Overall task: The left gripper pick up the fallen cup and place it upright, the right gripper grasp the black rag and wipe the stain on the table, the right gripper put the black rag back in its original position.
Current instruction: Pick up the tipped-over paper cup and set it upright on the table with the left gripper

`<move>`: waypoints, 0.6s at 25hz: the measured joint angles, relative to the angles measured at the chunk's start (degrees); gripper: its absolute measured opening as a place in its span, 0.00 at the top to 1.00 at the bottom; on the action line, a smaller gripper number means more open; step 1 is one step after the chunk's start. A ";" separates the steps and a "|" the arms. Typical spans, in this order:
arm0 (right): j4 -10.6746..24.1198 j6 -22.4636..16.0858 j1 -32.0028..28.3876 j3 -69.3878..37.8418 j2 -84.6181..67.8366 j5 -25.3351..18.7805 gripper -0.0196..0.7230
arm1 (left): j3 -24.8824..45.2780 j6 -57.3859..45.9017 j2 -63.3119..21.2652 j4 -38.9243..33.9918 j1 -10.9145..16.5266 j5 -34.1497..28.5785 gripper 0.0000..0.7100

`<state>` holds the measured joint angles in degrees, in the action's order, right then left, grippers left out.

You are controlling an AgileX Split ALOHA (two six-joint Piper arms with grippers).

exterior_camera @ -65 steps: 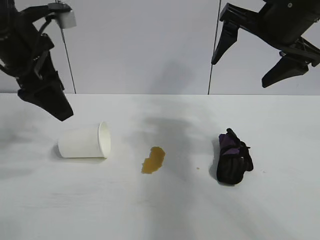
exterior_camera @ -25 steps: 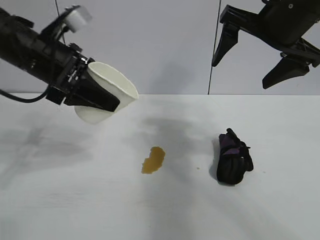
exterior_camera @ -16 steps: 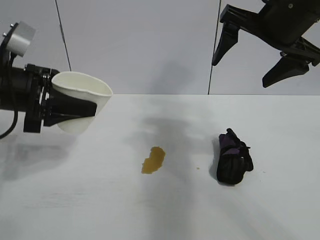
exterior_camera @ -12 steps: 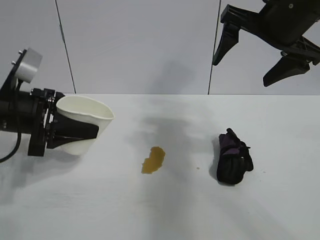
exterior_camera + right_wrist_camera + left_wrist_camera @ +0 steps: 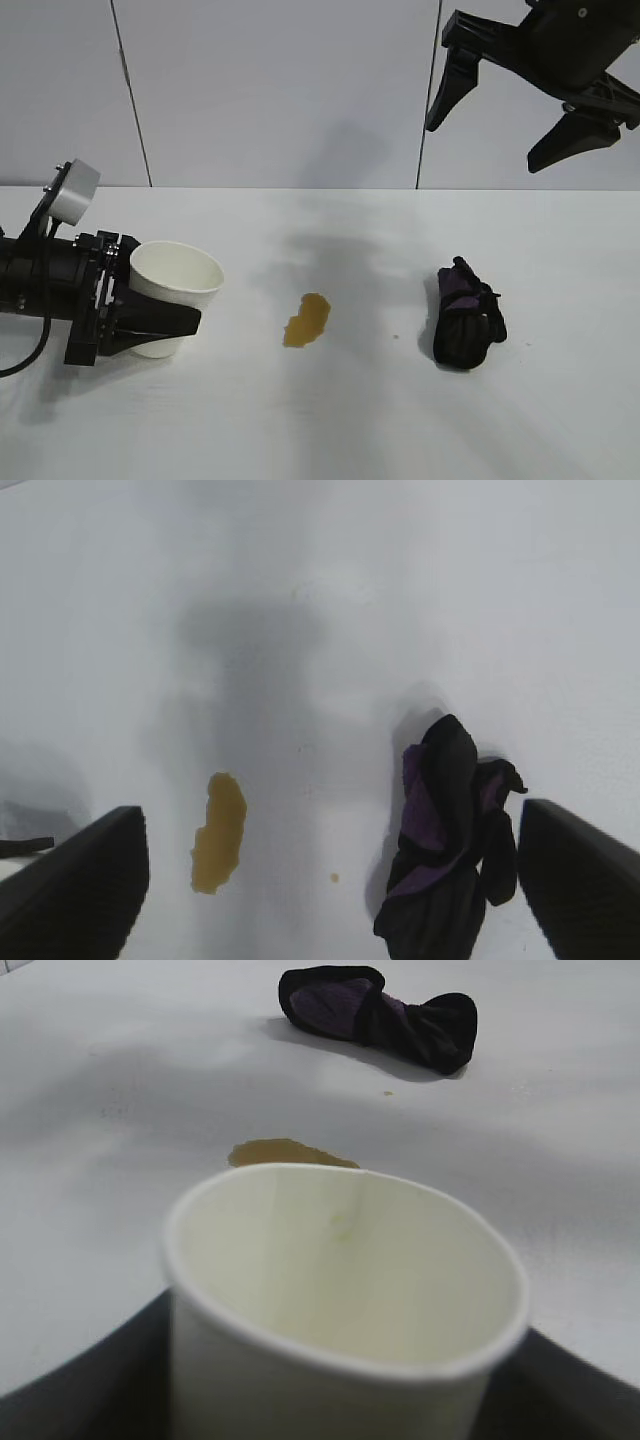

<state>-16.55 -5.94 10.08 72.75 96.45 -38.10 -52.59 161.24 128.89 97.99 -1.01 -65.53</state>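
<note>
Cup set upright at the left; release comes next, then the wipe.

On the table [image 5: 330, 420], the left gripper [image 5: 165, 322] lies low, clamped on the cup [image 5: 172, 290], which stands rim-up, apparently grounded; it should let go and back off. The right gripper [image 5: 510, 105] hangs spread and empty high above the black rag [image 5: 466, 318], with the stain [image 5: 307, 319] between cup and rag, awaiting wiping.

A pale grey panelled wall [image 5: 280, 90] rises behind a broad white matte counter [image 5: 330, 420]. Thin dark vertical seams [image 5: 130, 90] divide the panels. Soft grey shadows lie across the counter's middle.
</note>
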 joint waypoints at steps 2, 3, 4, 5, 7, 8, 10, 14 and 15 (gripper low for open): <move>0.00 0.00 0.00 0.00 0.00 0.00 0.04 | 0.00 -2.43 -0.20 0.00 0.00 0.06 0.07; 0.06 0.00 0.00 0.00 0.00 0.00 0.04 | 0.00 -4.99 -0.65 0.00 0.00 0.21 0.05; 0.25 0.00 0.00 0.00 0.00 0.00 0.04 | 0.00 -8.09 -1.42 0.00 0.00 0.32 0.04; 0.35 0.00 0.00 0.00 0.00 0.00 0.04 | 0.00 -11.49 -2.60 0.00 0.00 0.32 0.04; 0.57 0.00 0.00 0.00 0.00 0.00 0.04 | 0.00 -17.77 -5.92 -0.06 0.00 0.38 0.03; 0.70 0.00 0.00 0.00 0.00 0.00 0.04 | 0.00 -20.41 -8.29 -0.06 0.00 0.61 0.03; 0.76 0.00 0.00 0.00 0.00 0.00 0.04 | 0.00 -27.48 -13.66 -0.82 -0.43 4.10 0.02; 0.89 0.00 0.00 0.00 0.00 0.00 0.04 | -0.32 -60.47 -25.31 -8.51 -2.63 22.20 0.02; 0.89 0.00 0.00 0.00 0.00 0.00 0.04 | -0.91 -69.30 -27.64 -12.48 -3.30 25.02 0.02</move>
<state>-15.65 -5.94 10.08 72.75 96.45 -38.10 -53.51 91.93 101.26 85.51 -4.31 -40.51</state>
